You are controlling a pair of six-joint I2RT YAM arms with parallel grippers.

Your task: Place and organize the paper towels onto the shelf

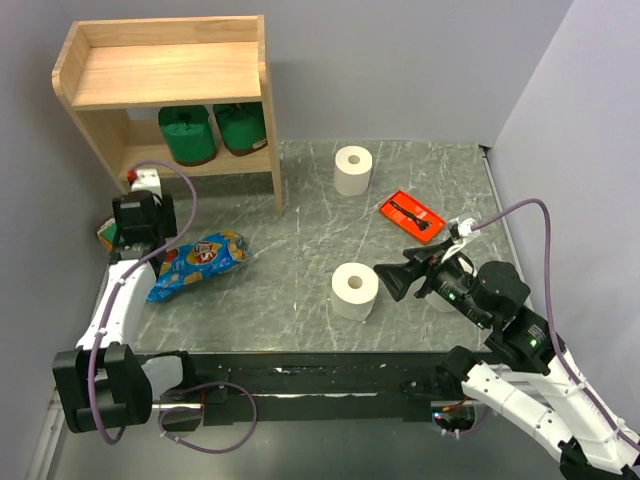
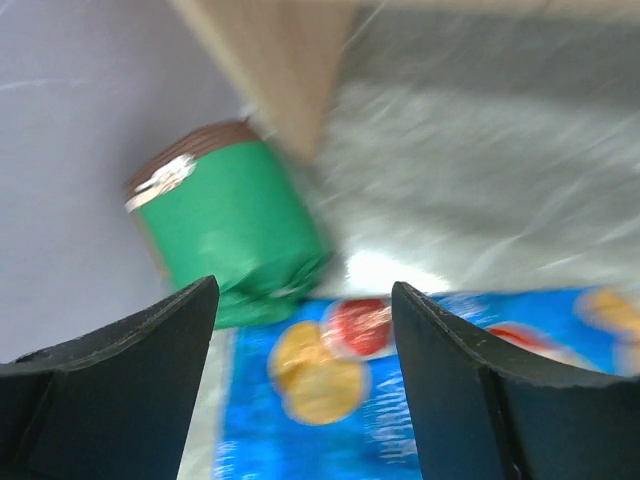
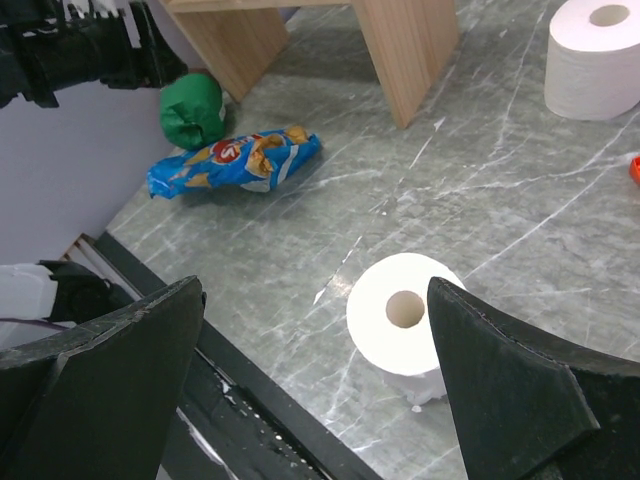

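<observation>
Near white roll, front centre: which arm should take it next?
Right. The right claw, open, sits beside the near white roll, pointing at it. The left claw is far off by the shelf, facing a green roll.

Green rolls [image 1: 187, 134] sit on the shelf's [image 1: 160, 75] lower tier; white rolls [image 1: 354, 290] stand on the table [image 1: 300, 210].

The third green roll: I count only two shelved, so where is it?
The green roll lies at the table's left side, seen in the left wrist view just ahead of the left fingers, between the shelf's leg and the blue snack bag.
</observation>
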